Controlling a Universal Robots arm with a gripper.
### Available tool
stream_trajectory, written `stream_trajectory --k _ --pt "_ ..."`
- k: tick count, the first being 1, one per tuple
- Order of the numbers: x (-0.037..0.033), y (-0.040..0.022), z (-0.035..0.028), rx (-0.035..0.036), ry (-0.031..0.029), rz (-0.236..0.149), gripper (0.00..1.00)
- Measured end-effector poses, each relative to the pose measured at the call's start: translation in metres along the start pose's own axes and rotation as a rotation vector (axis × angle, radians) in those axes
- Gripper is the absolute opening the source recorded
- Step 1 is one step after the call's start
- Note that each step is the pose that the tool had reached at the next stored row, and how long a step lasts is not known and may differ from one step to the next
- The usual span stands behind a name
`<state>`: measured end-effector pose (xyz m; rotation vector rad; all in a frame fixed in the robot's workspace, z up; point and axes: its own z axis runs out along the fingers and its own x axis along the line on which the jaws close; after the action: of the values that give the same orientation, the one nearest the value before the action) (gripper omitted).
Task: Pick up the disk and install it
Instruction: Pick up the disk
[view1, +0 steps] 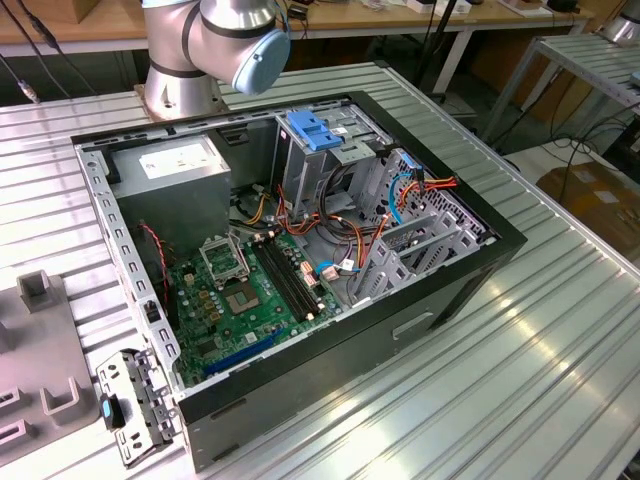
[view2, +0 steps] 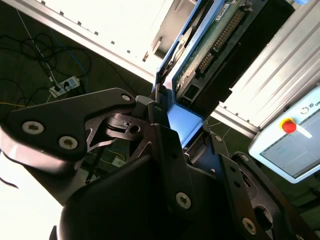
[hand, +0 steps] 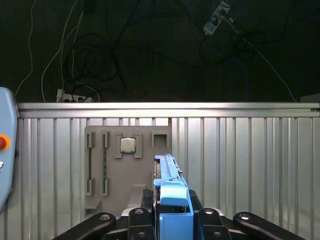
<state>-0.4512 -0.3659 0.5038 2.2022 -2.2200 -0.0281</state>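
My gripper (hand: 172, 204) is shut on the disk (hand: 170, 175), which stands on edge between the black fingers (hand: 146, 202), its blue plastic rail facing the first wrist camera. In the second wrist view the gripper (view2: 182, 127) clamps the same disk (view2: 205, 47), whose green circuit board, connector row and blue side rail reach away from the jaws. The disk hangs above the ribbed metal table (hand: 250, 150), near a grey fixture plate (hand: 112, 170). In the exterior view the open computer case (view1: 300, 250) lies on its side with an empty metal drive cage (view1: 415, 245).
A blue plastic bracket (view1: 312, 130) tops another cage inside the case, beside the grey power-supply box (view1: 175, 175) and loose orange and blue cables (view1: 345, 235). The grey fixture plate (view1: 40, 350) holds a small chip (hand: 128, 145). A teach pendant (view2: 292, 142) sits near the table edge.
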Motion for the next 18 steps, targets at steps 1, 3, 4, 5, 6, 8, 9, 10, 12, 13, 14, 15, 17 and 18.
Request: stream_trajectory --k 1,3,4,5,6,8,9,10,12,13,14,15,17,18 --pt "0.0000 -0.0002 0.0000 0.0000 0.0000 0.000 0.37" --pt "0.0000 -0.0002 0.0000 0.0000 0.0000 0.000 0.37" --pt "0.0000 -0.0003 0.0000 0.0000 -0.0001 0.000 0.37" --pt "0.0000 -0.0005 0.0000 0.0000 0.0000 0.000 0.37" --pt "0.0000 -0.0014 -0.0001 -0.0001 0.0000 0.000 0.37" --pt "0.0000 -0.0028 -0.0001 0.0000 0.0000 0.000 0.37" --pt "0.0000 -0.0044 -0.0001 -0.0001 0.0000 0.000 0.37" --pt "-0.0001 -0.0064 -0.0002 -0.0001 0.0000 0.000 0.37" --pt "-0.0001 -0.0100 -0.0002 0.0000 0.0000 0.000 0.37" --pt "-0.0001 -0.0120 -0.0003 0.0001 0.0000 0.000 0.37" --pt "-0.0001 -0.0161 -0.0004 0.0000 0.0000 0.000 0.37" --pt "-0.0001 -0.0182 -0.0004 0.0000 0.0000 0.000 0.37" --pt "-0.0001 -0.0208 -0.0005 0.0000 0.0000 0.000 0.37" --pt "-0.0002 -0.0229 -0.0005 0.0000 0.0000 0.000 0.37"
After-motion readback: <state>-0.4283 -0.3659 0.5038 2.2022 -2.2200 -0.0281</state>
